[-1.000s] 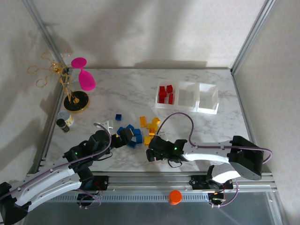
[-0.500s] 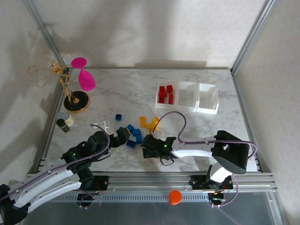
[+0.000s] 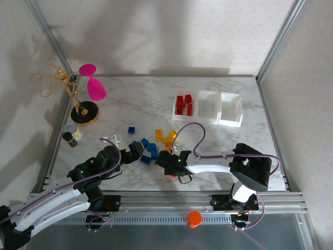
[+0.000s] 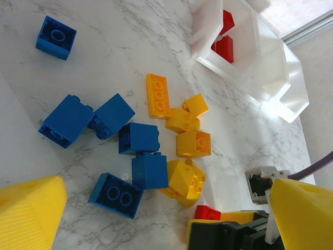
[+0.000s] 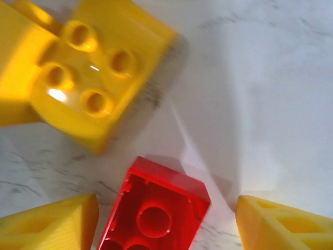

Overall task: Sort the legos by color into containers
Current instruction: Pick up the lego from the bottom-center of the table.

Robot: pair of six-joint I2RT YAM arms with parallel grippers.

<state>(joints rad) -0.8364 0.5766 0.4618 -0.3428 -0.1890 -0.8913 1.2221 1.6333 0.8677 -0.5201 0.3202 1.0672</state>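
Observation:
A loose red lego point(image 5: 156, 213) lies underside up on the marble, between the yellow fingers point(image 5: 52, 226) of my right gripper point(image 5: 166, 226). The jaws are open, with a gap showing on the right side of the brick. In the left wrist view the same red lego point(image 4: 207, 212) peeks out beside the right gripper point(image 4: 234, 232). My left gripper point(image 4: 166, 208) hangs open over several blue legos point(image 4: 138, 156) and yellow legos point(image 4: 187, 143). From above, the left gripper point(image 3: 136, 152) and right gripper point(image 3: 167, 161) flank this pile. The containers point(image 3: 208, 108) stand at the back right, with red legos point(image 3: 183, 104) in the left bin.
A single blue lego point(image 3: 131, 129) lies apart to the left of the pile. A pink ornament point(image 3: 93, 86), a gold wire stand point(image 3: 83, 112) and a black-capped jar point(image 3: 70, 136) crowd the left edge. Metal frame rails border the table.
My right gripper's jaws have narrowed around the red lego. The left arm has barely moved.

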